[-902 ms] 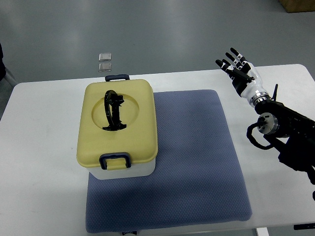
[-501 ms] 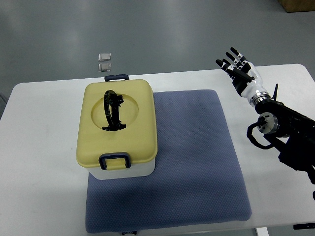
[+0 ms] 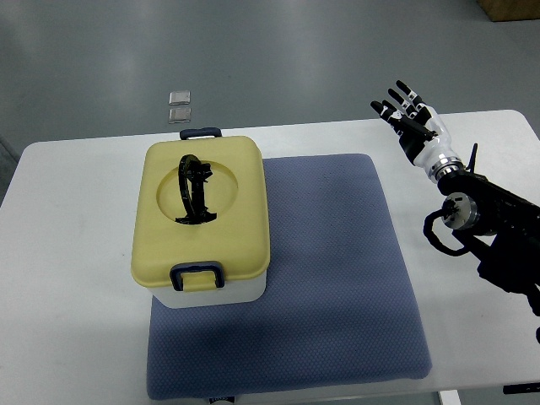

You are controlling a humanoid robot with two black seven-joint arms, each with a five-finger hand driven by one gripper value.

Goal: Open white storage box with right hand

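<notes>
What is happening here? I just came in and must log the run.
A robot is set to open the box, which sits shut on the blue mat with its yellow lid on and the near latch down. The right hand hangs over the table's far right part, fingers spread, holding nothing, well apart from the box. No left arm shows.

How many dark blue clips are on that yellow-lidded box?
2: one dark blue latch clip on the lid's near edge, one on the far edge. Others may be hidden on the sides.
</notes>
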